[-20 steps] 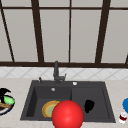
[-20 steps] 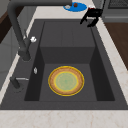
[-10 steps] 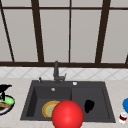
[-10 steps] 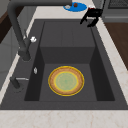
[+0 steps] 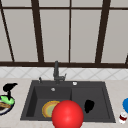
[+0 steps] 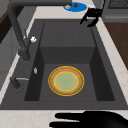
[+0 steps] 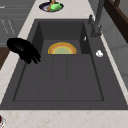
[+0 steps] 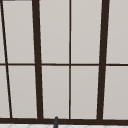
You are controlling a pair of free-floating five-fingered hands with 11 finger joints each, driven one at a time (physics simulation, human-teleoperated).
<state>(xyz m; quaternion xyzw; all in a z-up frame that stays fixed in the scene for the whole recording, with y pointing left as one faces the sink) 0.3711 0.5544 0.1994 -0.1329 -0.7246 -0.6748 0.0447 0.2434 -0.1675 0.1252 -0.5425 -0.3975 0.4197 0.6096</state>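
Right now the right hand (image 5: 88, 105) hangs over the sink (image 5: 105, 100), fingers loose and holding nothing, beside the yellow plate (image 5: 48, 108); left hand (image 5: 9, 87) floats left of the sink, fingers straight.

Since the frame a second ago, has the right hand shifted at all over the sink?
No. In the front view the right hand sits at the same spot over the sink's right half, just right of the red ball.
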